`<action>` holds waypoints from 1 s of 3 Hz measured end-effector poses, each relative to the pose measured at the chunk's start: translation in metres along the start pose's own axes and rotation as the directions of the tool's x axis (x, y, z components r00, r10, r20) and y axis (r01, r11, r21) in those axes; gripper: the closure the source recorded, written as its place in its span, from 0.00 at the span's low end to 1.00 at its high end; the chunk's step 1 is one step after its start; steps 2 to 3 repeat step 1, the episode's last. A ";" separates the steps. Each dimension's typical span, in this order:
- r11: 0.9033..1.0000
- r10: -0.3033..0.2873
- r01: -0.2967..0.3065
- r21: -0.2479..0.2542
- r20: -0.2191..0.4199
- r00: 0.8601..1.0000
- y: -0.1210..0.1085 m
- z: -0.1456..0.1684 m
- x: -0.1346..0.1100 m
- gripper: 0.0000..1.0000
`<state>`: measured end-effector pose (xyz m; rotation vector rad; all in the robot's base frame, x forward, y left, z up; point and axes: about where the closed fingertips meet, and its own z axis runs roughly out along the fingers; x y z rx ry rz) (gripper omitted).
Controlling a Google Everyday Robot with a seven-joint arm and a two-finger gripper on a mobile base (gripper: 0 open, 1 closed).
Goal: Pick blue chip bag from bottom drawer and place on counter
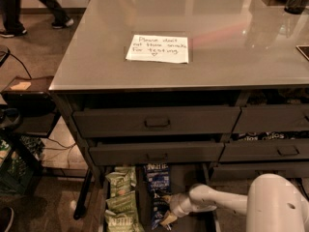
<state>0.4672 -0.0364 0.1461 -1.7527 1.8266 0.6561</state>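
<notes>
My end effector [166, 210] sits in the bottom drawer [189, 180] just beside a blue chip bag [154, 210]; I cannot tell its grip.

Handwritten note [157, 48] on the counter [231, 57] is read as "Please don't eat these snacks for testing", with a small heart drawn below. White "Kettle" lettering is seen on the top blue chip bag [157, 175] in the bottom drawer [186, 178] and on the nearest light green bag [119, 220] beside it; white print inside the right-hand middle drawer [263, 136] cannot be made out. The gripper [165, 209] is positioned low in the bottom drawer, at the blue bags below the lettered one.
</notes>
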 end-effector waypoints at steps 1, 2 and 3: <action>1.000 -0.003 0.003 -0.026 0.012 1.000 0.008 -0.029 -0.014 1.00; 1.000 -0.003 0.003 -0.026 0.012 1.000 0.008 -0.029 -0.014 1.00; 1.000 -0.003 0.003 -0.026 0.012 1.000 0.008 -0.029 -0.014 1.00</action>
